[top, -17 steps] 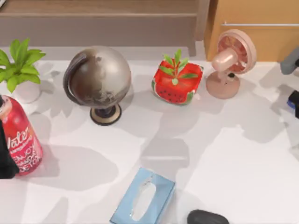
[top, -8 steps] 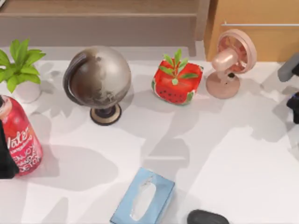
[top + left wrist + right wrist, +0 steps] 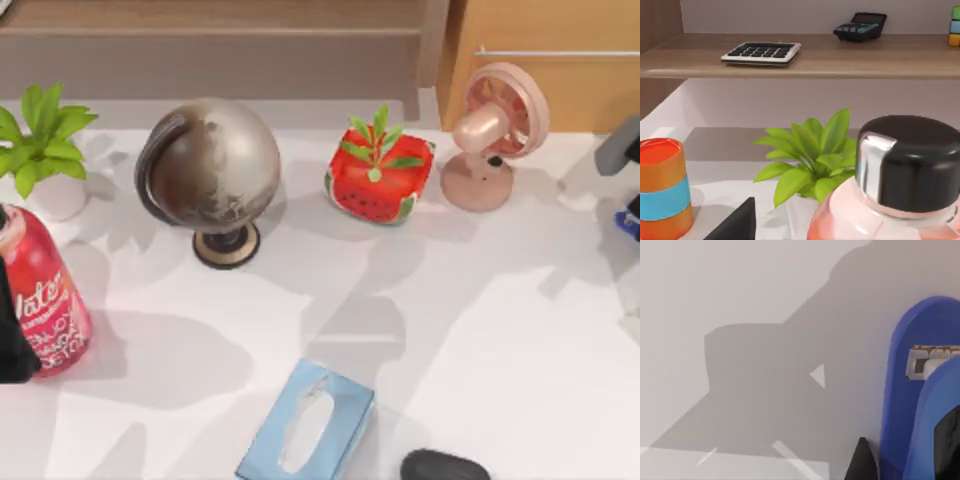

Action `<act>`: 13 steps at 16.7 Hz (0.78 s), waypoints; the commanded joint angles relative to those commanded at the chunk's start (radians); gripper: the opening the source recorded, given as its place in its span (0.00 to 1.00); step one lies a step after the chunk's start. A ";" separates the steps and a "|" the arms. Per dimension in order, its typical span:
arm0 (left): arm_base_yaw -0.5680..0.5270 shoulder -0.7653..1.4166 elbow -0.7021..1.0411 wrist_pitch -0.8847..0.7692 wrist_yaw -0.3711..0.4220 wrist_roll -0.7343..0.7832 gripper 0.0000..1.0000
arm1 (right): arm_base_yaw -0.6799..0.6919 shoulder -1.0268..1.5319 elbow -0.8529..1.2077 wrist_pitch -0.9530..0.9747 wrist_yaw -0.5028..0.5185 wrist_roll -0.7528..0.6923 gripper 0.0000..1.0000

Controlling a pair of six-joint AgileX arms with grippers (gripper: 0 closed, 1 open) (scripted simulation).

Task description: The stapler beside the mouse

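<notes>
White tabletop (image 3: 520, 360) runs under everything, with a wooden shelf and a cabinet behind it.

At the far right edge of the top view a sliver of the blue stapler (image 3: 629, 225) shows, well back from the front of the table and to the right of the pink desk fan (image 3: 490, 135). The right gripper (image 3: 632, 205) is at that same edge, directly at the stapler; only part of it is in frame, so whether its fingers are spread or closed on the stapler cannot be told. From the right wrist view the stapler (image 3: 920, 390) looms very close, its blue body with a metal staple slot and a dark part at the corner, against the bare tabletop (image 3: 740, 315).

The mouse (image 3: 445, 466) lies at the front edge of the table, right of centre, well apart from the stapler. Just to its left sits the pale blue tissue box (image 3: 305, 425).

Farther back stand a watermelon-patterned pot (image 3: 378, 175) and a globe (image 3: 210, 175). At the left side are a green plant (image 3: 40, 140) and a red bottle (image 3: 45, 300).

The left arm is parked at the left edge beside the bottle; its wrist view looks over the bottle's black cap (image 3: 910, 160) toward the plant (image 3: 812, 155) and a shelf holding calculators (image 3: 761, 51). Its fingers cannot be judged.
</notes>
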 joint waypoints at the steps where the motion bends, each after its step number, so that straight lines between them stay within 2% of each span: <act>1: 0.000 0.000 0.000 0.000 0.000 0.000 1.00 | 0.000 0.000 0.000 0.000 0.000 0.000 0.10; 2: 0.000 0.000 0.000 0.000 0.000 0.000 1.00 | 0.000 0.000 0.000 0.000 0.000 0.000 0.02; 3: 0.000 0.000 0.000 0.000 0.000 0.000 1.00 | 0.000 0.000 0.000 0.000 0.000 0.000 0.00; 13: 0.000 0.000 0.000 0.000 0.000 0.000 1.00 | 0.001 -0.007 0.013 -0.018 0.001 0.000 0.00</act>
